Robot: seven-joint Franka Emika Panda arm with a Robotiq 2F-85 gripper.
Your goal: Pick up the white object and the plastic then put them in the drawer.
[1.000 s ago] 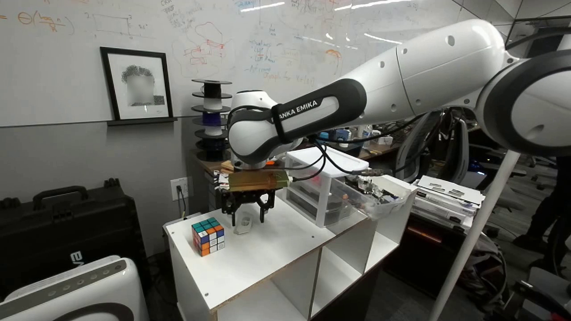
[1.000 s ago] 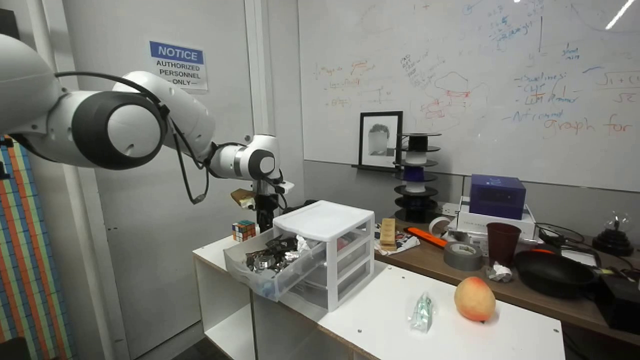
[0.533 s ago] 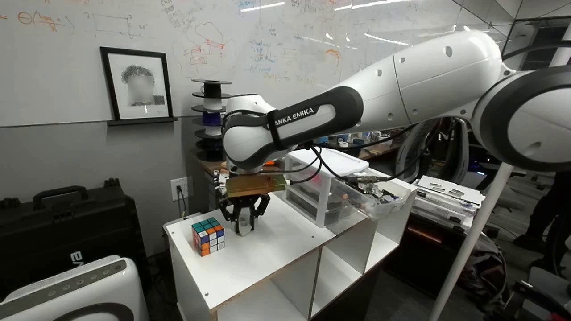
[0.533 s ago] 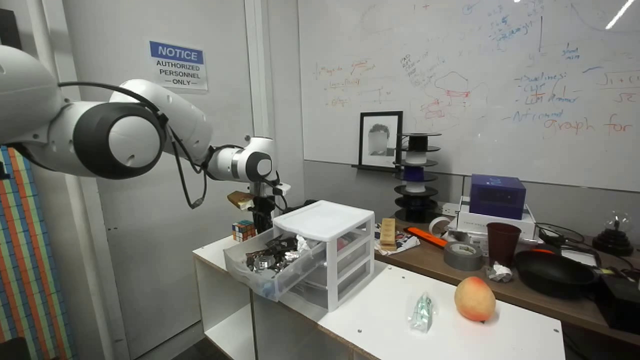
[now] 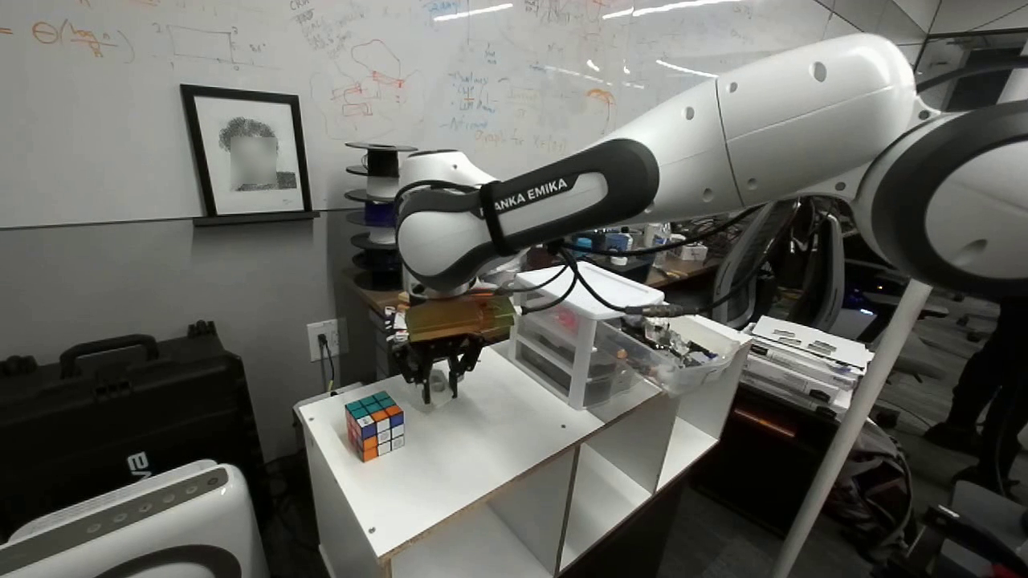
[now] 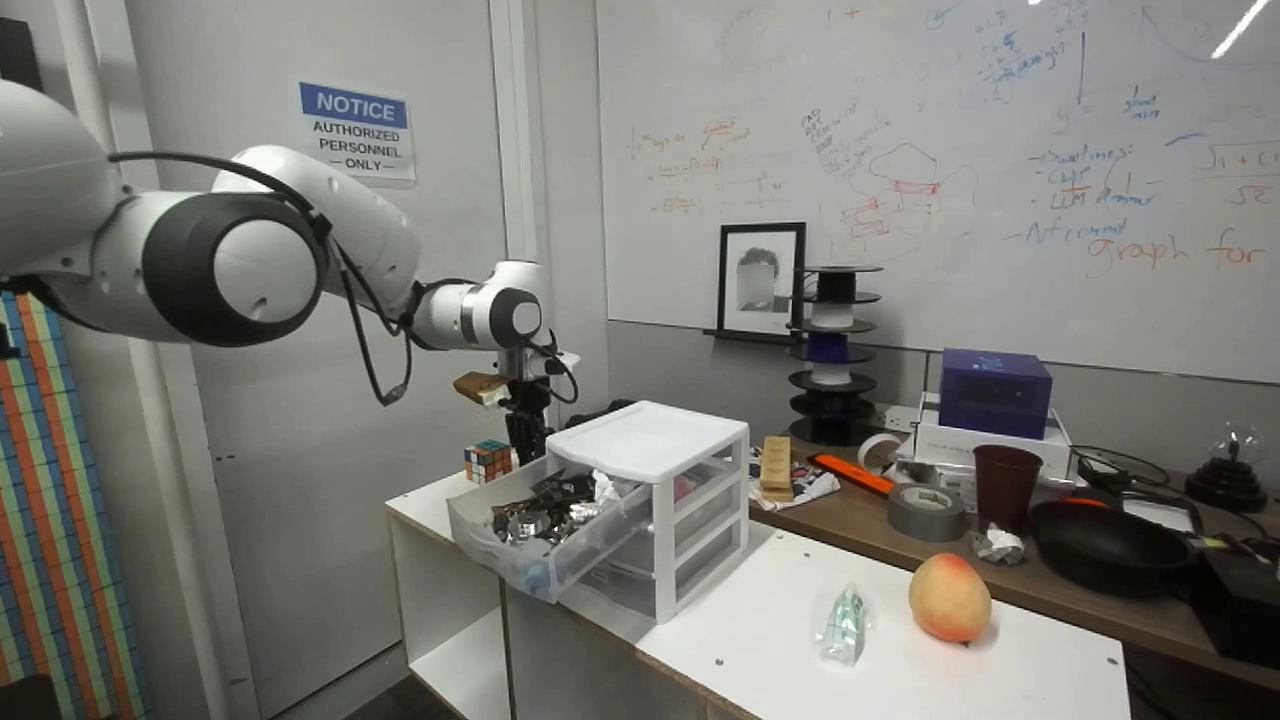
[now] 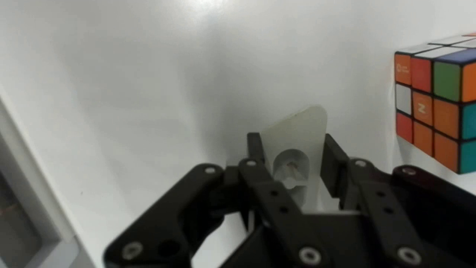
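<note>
The white object, a small whitish lump with a round hollow, is between the fingers of my gripper just above the white shelf top. In the wrist view my gripper is shut on the white object, one pad on each side of it. In an exterior view the black fingers show but the object is hidden. The plastic, a crumpled clear and green packet, lies on the shelf top beyond the drawer unit. The drawer is pulled out and holds metallic bits; it also shows in an exterior view.
A puzzle cube stands beside the gripper, also at the right of the wrist view. The white drawer unit stands between the gripper and the plastic. A peach-coloured fruit lies near the plastic. A cable hangs from the arm.
A second ago the gripper was wide open above the white object. It came down and closed around it, and now it has risen a little with the object between its fingers.
</note>
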